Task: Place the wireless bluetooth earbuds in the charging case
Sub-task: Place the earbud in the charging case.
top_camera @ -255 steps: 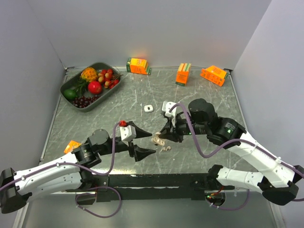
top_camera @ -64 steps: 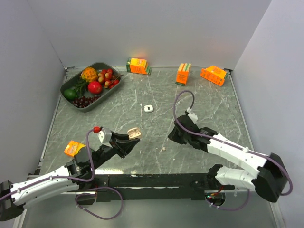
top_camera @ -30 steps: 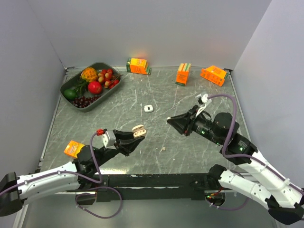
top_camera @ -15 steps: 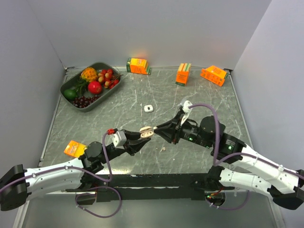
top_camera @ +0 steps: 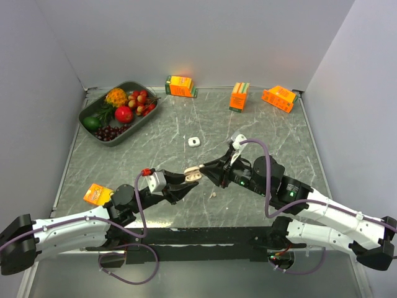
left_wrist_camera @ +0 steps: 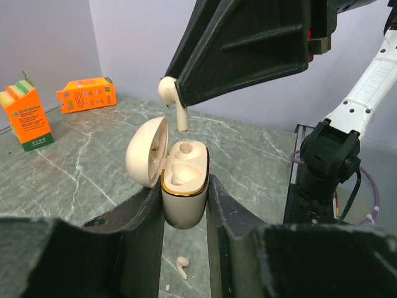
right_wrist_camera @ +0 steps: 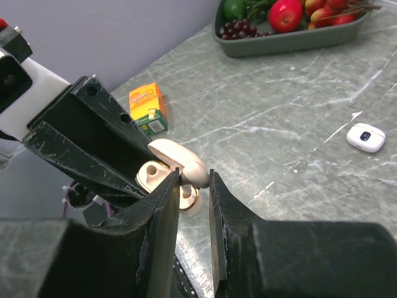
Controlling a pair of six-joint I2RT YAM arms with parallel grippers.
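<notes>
L gripper (top_camera: 185,178) grips open charging case (left_wrist_camera: 183,192); R gripper (top_camera: 209,171) holds stemmed earbud (left_wrist_camera: 173,98) over it.
Mid-table, near side, off the surface: L jaws clamped on case body, lid hinged open. R jaws narrow, pinching stemmed earbud by its head, stem pointing down just above case mouth, not touching. 2nd earbud (left_wrist_camera: 181,266) lies on marble table (top_camera: 267,127) below the case. Small white gadget (top_camera: 194,141) sits farther back.

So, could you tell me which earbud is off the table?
The earbud pinched by the right gripper, over the open charging case; the other earbud lies on the table.
</notes>
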